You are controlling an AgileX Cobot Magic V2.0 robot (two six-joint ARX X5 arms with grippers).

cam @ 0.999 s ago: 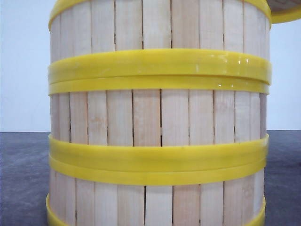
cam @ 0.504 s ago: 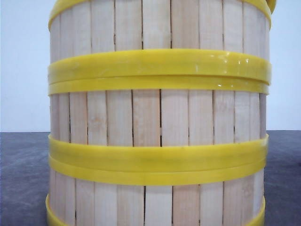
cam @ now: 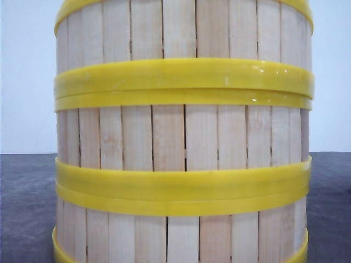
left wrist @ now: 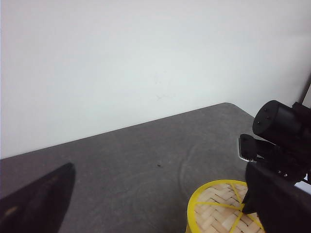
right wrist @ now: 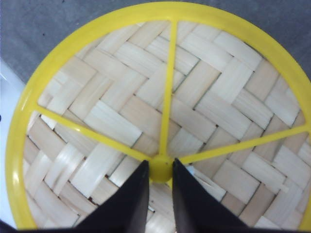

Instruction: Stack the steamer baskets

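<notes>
Something yellow that was peeking out at the top right corner a moment ago is gone from the front view now, and the tall stack has shifted a tiny bit to the left.

Three steamer baskets (cam: 184,137) are sitting one on top of another on the dark grey surface (cam: 24,203), right in front of the camera. Pale wooden slats are standing up all around them, and fat yellow rims (cam: 184,82) are meeting where one basket ends and the next begins. The rims are lining up neatly, so I am thinking the stacking is done or nearly done.

From above, the right pincer (right wrist: 159,182) is hanging over the top basket (right wrist: 160,107). Its two black fingers (right wrist: 127,199) are close together with the little yellow hub (right wrist: 160,169) between them. They are looking pinched on that hub, but I cannot be sure they are squeezing it.

The left pincer (left wrist: 36,204) is showing two dark fingers, one at each side of its view, so I can tell it is open. It is staying off to the side, and the right arm (left wrist: 282,160) is showing over the basket's woven top (left wrist: 218,208).

These baskets are looking light and stiff. The woven strips could bend or snap if poked, and the smooth plastic could be slippery. The hub, the spokes or the thick rim are looking like the best places to hold, with a soft, steady pinch so the stack is not tipping.
</notes>
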